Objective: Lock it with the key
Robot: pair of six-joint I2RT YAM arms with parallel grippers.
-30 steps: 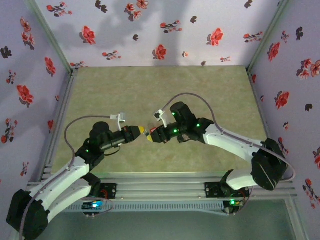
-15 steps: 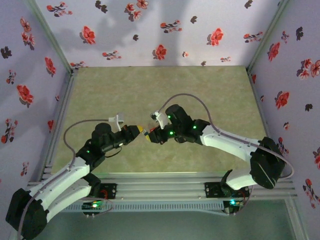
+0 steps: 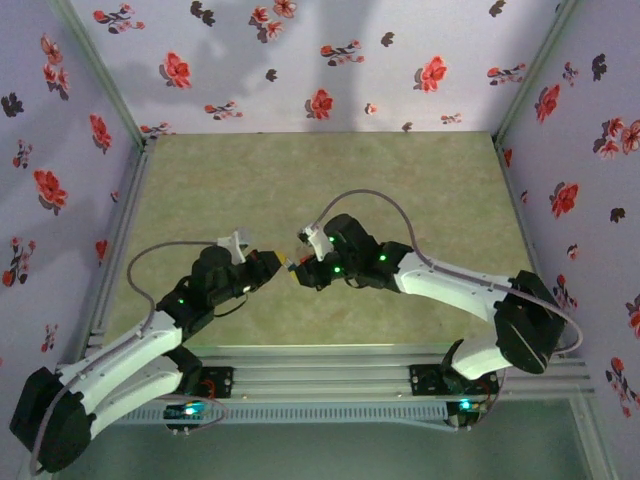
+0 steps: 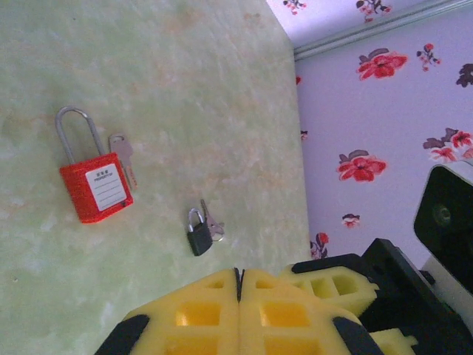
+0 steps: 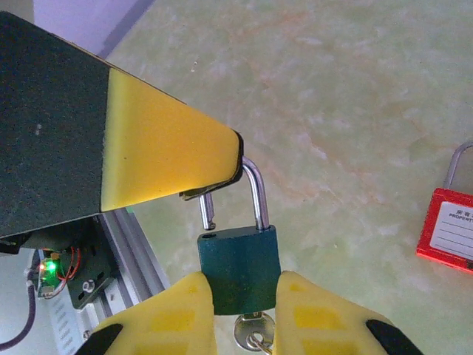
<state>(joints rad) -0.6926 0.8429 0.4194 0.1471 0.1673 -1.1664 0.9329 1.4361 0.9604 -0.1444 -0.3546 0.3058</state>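
Observation:
My right gripper [image 5: 244,287] [image 3: 297,272] is shut on the body of a dark green padlock [image 5: 238,268]. A silver key [image 5: 253,333] sticks out of its underside. Its steel shackle [image 5: 255,194] stands open, the short leg lifted clear of its hole. My left gripper [image 4: 238,275] [image 3: 282,262] is shut on the padlock's shackle. The left fingers [image 5: 170,151] hold the top of the shackle. A red-orange lock [image 4: 95,188] [image 5: 448,229] with a pale label lies flat on the table, a key [image 4: 124,157] beside it.
A small black padlock [image 4: 199,235] with a key lies on the green table [image 3: 250,180], near the red one. Flowered walls [image 3: 330,60] close in three sides. A metal rail [image 5: 126,251] runs along the near edge below my grippers.
Both wrists have drifted a little to the left, tips still meeting. The right gripper keeps its hold on the green padlock and the left stays shut.

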